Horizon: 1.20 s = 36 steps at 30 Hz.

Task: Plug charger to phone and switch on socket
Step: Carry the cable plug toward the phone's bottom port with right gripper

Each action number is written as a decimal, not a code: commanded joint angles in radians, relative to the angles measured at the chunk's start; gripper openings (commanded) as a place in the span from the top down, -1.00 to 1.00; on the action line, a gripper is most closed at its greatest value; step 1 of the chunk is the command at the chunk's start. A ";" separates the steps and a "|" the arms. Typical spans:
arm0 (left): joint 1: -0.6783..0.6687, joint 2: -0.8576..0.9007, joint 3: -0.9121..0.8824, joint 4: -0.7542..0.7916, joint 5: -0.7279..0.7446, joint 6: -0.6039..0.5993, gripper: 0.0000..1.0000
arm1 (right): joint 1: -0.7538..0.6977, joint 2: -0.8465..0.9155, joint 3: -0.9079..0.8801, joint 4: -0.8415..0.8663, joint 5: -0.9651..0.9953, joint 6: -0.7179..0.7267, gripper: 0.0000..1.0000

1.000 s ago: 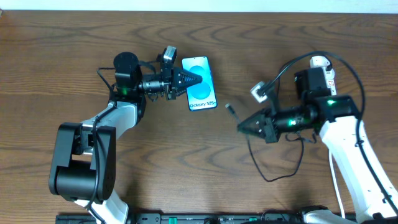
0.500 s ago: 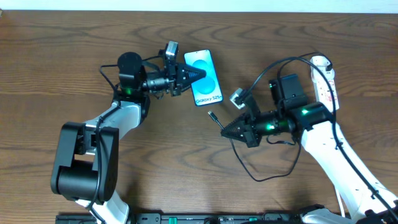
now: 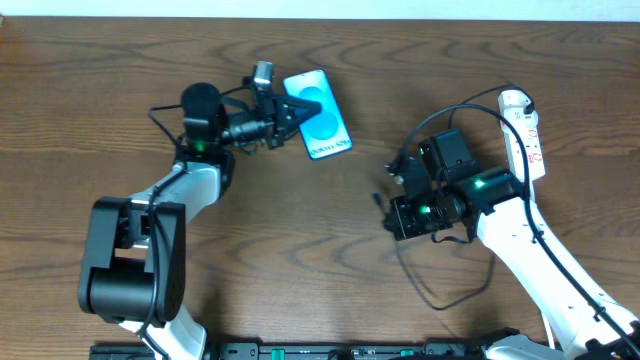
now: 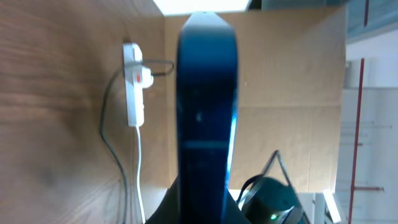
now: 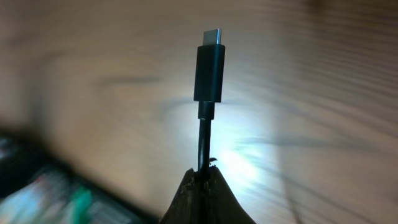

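**Phone and connector each gripped, well apart**

Several things are hard to read. In the left wrist view the phone (image 4: 206, 112) is a blurred dark-blue slab seen edge-on, with its screen turned out of sight. The right wrist view is smeared everywhere except at the charger (image 5: 209, 68), whose small connector tip stands sharp and upright. From overhead the right gripper (image 3: 392, 208) is foreshortened and its jaws are lost under the dark wrist body. The charger's plug end cannot be picked out among the black cables near the socket (image 3: 527, 135).

By count there is one phone, one charger, one socket and two grippers.

The left gripper (image 3: 292, 108) is clamped on the near long edge of the phone. The phone sits toward the far side of the table (image 3: 300, 260), angled, with its cyan screen facing up. Whether it touches the wood cannot be told from overhead.

The right gripper is pinched tight on the thin black cable just below the connector (only the wrist view shows this). The connector is well apart from the phone, to the phone's right.

The socket lies at the far right, beyond the right arm, and neither gripper touches it. The left wrist view shows its white cord (image 4: 138, 180) trailing across the wood.
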 commanded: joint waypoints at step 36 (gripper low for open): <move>0.053 -0.012 0.029 0.012 0.048 0.003 0.85 | 0.061 0.244 -0.232 0.498 0.172 0.188 0.55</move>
